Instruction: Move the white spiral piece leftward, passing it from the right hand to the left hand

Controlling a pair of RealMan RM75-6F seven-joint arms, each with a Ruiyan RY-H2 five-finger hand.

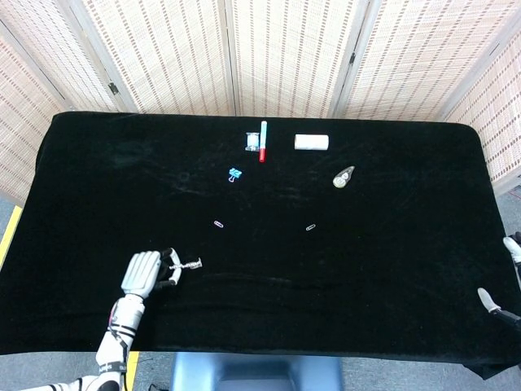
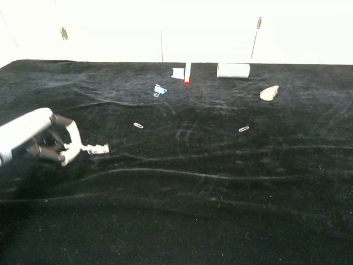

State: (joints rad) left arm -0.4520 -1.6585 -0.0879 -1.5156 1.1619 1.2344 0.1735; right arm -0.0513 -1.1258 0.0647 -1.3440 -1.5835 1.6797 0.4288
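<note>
My left hand [image 1: 146, 274] [image 2: 41, 143] is low at the front left of the black table [image 1: 366, 244], pinching the white spiral piece [image 1: 188, 264] [image 2: 96, 148], which sticks out to the right of its fingertips. The piece is small and thin, held roughly level just over the cloth. Of my right hand [image 1: 506, 277], only a sliver shows at the right edge of the head view; it is open. The chest view does not show it.
At the back lie a red and white pen [image 1: 263, 140] beside a small white-blue item [image 1: 251, 142], a white roll [image 1: 310, 142] and a blue binder clip [image 1: 235, 173]. A beige oval object [image 1: 343, 177] sits right of centre. Two paper clips [image 1: 218, 223] [image 1: 310, 227] lie mid-table.
</note>
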